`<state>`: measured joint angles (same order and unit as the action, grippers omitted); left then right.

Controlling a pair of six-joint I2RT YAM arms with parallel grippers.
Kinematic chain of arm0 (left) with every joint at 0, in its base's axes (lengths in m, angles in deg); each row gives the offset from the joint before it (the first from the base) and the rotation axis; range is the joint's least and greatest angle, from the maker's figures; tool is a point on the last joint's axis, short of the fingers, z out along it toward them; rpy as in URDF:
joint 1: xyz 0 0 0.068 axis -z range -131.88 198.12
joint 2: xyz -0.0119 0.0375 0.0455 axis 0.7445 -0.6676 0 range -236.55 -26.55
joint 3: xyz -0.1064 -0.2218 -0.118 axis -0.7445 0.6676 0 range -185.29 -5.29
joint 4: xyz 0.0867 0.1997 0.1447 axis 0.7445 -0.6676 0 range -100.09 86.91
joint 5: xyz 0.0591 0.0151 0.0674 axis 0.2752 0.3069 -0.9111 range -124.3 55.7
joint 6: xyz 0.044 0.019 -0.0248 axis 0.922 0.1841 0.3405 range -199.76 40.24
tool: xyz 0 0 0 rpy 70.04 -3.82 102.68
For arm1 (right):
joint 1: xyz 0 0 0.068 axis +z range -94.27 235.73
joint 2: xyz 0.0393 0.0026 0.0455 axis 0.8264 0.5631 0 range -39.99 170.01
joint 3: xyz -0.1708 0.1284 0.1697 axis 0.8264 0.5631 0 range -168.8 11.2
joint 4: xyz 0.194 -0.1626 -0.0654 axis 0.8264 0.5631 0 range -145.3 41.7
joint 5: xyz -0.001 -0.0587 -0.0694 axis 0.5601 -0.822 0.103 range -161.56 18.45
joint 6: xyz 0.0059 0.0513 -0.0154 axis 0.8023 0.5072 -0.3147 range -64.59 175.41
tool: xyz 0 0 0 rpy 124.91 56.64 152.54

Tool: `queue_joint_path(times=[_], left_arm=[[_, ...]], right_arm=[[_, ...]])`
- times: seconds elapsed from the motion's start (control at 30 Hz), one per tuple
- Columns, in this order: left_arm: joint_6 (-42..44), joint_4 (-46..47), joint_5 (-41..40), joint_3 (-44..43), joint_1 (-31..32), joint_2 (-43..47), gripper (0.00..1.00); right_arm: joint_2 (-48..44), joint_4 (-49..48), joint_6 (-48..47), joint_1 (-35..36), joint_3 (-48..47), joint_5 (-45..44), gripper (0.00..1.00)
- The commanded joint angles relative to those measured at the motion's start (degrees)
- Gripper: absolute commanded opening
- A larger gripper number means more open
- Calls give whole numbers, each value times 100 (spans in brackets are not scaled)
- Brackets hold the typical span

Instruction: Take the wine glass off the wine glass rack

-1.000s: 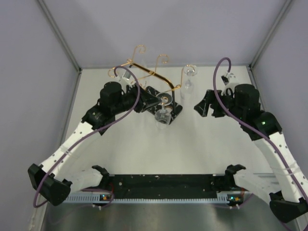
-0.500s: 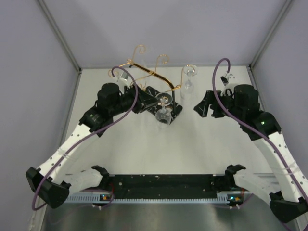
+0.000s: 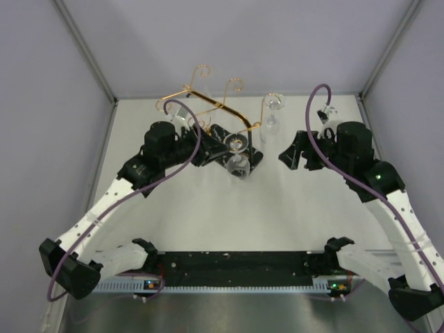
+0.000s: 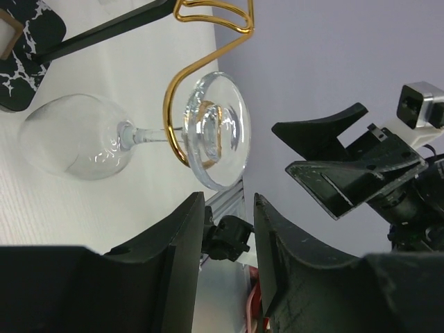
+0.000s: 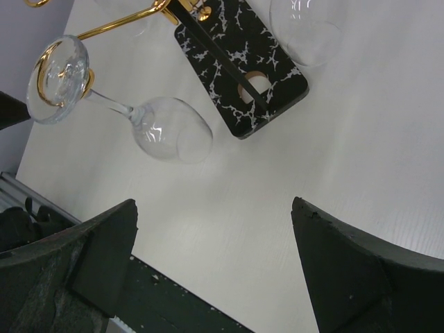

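Likely light, slick and fragile, the glass [image 4: 83, 139] wants a gentle stem hold from the left gripper [image 4: 229, 208], narrowly parted and empty, while the right gripper [image 5: 214, 208] gapes wide.

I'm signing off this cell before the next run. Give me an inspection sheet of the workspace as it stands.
Surface: white table, no spills seen.
Job's things: wine glass hangs by its foot in a gold scroll of the wine glass rack.
Clutter: a second glass at the rack's right side; a third at its far side.
Hands: left hand open, the glass's foot ahead of it, not between its fingers; right hand open, empty, apart from the rack.
Cables: a purple cable on each arm; the left one loops across the rack in the top view.
Surroundings: plain walls on three sides.
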<state>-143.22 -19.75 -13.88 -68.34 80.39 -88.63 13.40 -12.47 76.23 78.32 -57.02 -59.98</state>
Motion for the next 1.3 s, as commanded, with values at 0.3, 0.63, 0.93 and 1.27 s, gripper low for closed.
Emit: queue_joint_path(times=[0.3,0.63,0.93,1.27], left_arm=[[97,348,199,-190,-177,-392,40],[53,445,365,-366,-257,-506,39],[9,568,436,-393,-265,-647,38],[-8,638,498,-428,-265,-796,24]], right_arm=[[-47,-222,-8,-18,2,-32,91],[-56,-240,10,-18,55,-50,91],[-39,-258,19,-18,81,-59,91],[-39,-301,19,-18,125,-41,91]])
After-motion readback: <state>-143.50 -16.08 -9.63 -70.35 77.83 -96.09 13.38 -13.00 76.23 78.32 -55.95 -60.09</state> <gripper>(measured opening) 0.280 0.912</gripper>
